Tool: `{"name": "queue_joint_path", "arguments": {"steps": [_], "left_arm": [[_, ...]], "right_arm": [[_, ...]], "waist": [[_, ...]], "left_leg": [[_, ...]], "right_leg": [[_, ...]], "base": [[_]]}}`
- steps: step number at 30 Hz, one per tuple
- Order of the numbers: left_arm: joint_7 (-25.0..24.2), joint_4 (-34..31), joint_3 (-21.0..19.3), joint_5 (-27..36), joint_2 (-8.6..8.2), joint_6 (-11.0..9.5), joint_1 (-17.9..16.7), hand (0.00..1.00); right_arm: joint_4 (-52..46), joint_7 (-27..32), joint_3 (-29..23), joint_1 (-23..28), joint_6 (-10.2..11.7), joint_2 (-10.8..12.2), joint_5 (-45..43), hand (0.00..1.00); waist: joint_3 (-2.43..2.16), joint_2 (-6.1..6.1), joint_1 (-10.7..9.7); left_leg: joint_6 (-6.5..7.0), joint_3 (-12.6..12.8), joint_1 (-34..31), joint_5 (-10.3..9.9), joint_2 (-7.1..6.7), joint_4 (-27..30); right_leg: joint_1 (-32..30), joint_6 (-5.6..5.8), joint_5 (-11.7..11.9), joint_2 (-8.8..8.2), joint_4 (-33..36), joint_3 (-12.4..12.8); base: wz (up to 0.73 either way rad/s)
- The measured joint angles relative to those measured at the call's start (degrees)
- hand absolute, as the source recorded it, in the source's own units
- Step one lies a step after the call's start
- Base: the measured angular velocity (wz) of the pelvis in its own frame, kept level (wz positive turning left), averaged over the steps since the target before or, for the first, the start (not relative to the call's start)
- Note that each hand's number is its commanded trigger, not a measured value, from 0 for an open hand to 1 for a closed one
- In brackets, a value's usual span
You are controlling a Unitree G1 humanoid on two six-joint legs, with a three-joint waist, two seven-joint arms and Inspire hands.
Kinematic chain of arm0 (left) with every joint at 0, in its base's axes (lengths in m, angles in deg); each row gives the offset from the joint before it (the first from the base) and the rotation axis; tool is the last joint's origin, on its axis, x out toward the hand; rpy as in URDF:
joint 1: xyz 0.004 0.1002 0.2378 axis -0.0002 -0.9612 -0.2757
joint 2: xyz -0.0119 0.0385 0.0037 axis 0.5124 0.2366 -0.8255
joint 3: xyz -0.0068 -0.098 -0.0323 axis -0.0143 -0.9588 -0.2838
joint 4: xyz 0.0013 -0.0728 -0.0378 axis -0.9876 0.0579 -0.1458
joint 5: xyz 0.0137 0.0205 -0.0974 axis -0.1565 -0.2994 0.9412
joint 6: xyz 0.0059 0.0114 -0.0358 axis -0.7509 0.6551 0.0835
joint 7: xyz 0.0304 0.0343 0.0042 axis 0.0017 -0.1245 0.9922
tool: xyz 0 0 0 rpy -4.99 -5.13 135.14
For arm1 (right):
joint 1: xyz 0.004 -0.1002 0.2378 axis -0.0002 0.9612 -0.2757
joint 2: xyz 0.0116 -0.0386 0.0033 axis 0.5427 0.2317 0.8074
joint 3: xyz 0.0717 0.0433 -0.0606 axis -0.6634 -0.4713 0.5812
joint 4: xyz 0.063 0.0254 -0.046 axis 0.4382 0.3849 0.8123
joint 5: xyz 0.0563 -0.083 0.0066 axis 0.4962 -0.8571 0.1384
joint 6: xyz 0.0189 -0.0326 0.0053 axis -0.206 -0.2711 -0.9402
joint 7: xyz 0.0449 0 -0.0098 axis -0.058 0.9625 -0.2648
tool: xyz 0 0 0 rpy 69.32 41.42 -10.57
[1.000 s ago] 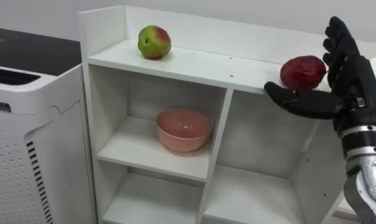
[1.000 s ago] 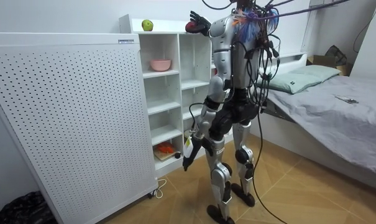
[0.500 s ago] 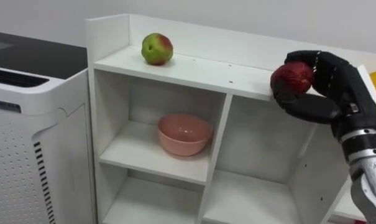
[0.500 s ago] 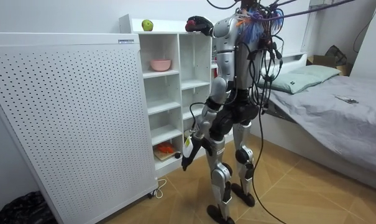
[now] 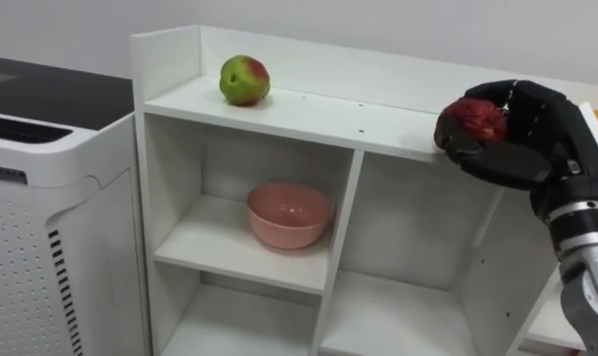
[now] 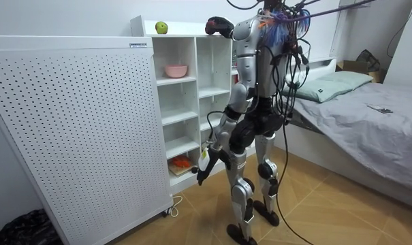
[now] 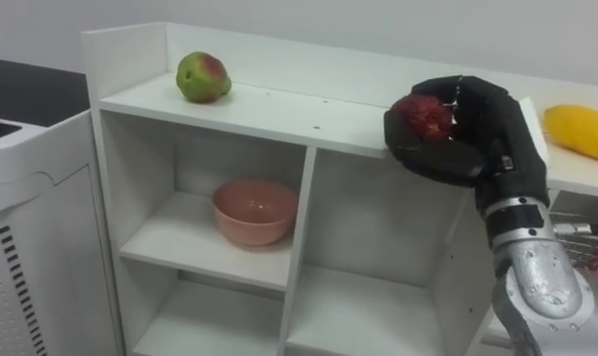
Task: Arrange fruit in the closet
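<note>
I've got the right hand up at the top board of the white closet, its fingers and thumb wrapped round a dark red fruit, so the fruit sits in my grasp and not loose on the shelf. It's held right at the board's front edge, above the right-hand column of compartments; I can't tell whether its underside touches the board. Well to the left on that same top board a green-and-red apple stands alone, near the closet's raised side wall. In the right eye view a yellow fruit lies on the top surface off to the right, beyond my hand and apart from it. One level down, in the upper-left compartment, a pink bowl sits upright towards the right of its shelf, close to the centre divider. The compartment below my hand looks bare, as do the lower ones I can see. A white appliance with a slotted face stands just beside the closet on the left. From the room view the robot stands upright facing the closet, right arm raised to the top, a bed behind it; the left hand hangs low by the thigh, and I can't tell its state from there
</note>
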Motion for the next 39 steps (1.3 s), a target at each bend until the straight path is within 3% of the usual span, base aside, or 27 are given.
{"name": "queue_joint_path", "arguments": {"steps": [1,7,17,25,30,31,32,34,39], "left_arm": [[0.0,0.0,0.0,0.0,0.0,0.0,0.08,0.0],[1.26,0.67,-0.04,0.0,0.01,-1.06,0.39,0.0],[3.64,2.01,1.44,2.29,0.4,-2.06,0.3,0.0],[5.02,4.58,5.7,2.27,0.43,-1.33,1.41,0.0],[6.31,8.17,9.01,6.88,0.43,-1.36,4.3,0.0],[6.54,8.19,9.09,7.72,0.44,-1.62,5.04,0.0],[6.74,8.22,9.31,9.1,0.45,-1.92,5.78,0.0],[6.97,8.51,10.35,10.24,0.57,-2.39,6.43,0.0],[7.16,10.13,10.45,12.16,0.44,-2.44,7.7,0.0]], "right_arm": [[-1.64,-0.81,0.82,0.25,-0.39,0.0,-0.09,1.0],[-13.26,-4.2,5.6,5.5,-2.31,0.07,-0.83,1.0],[-24.77,-14.33,10.07,9.87,-3.24,0.68,1.97,1.0],[-23.72,-19.1,15.05,15.56,-4.83,5.35,1.98,1.0],[-9.79,-19.85,17.66,15.96,-4.0,7.6,2.12,1.0],[-4.49,-19.22,17.66,16.21,-4.18,7.88,2.1,1.0],[-0.86,-18.44,17.61,16.67,-4.65,7.88,2.15,1.0],[4.64,-17.52,17.59,16.76,-4.57,8.1,3.83,1.0],[20.39,-14.64,15.48,16.2,-4.31,9.37,8.09,1.0]], "waist": [[0.08,0.19,-0.13],[-0.44,0.97,0.28],[-0.62,0.7,-0.07],[-0.22,1.37,0.38],[0.21,2.25,-0.19],[0.2,2.64,-0.18],[0.54,3.24,-0.19],[0.75,4.06,-0.69],[0.65,6.01,-1.5]], "left_leg": [[0.0,0.01,-0.03,0.0,0.0,0.0],[0.0,1.14,-0.03,0.01,0.02,0.0],[0.0,1.69,-0.11,0.01,0.12,-0.06],[0.04,1.89,-1.52,-0.01,0.24,0.1],[0.11,1.39,-5.83,0.01,0.2,2.82],[0.2,1.15,-7.23,-0.04,0.15,3.53],[0.27,1.07,-8.73,-0.07,0.14,4.25],[0.55,0.68,-11.39,0.1,-0.06,5.06],[1.04,0.9,-16.76,0.82,-0.68,6.52]], "right_leg": [[-0.07,-0.01,0.01,0.01,0.0,0.02],[-0.85,-0.02,0.01,-0.02,0.12,0.87],[-0.92,-0.04,0.06,0.0,0.25,1.05],[-2.72,-0.14,0.12,0.04,1.56,1.35],[-6.35,-0.29,0.38,-0.25,2.8,0.8],[-7.31,-0.3,0.41,-0.5,3.04,0.16],[-8.52,-0.32,0.59,-0.68,3.35,-0.26],[-10.87,-0.35,0.72,-1.13,4.38,-1.21],[-17.43,-0.35,0.71,-2.29,7.5,-2.29]], "base": [[0.0],[-0.07],[-0.03],[-0.02],[0.06],[0.11],[0.11],[0.07],[0.0]]}}
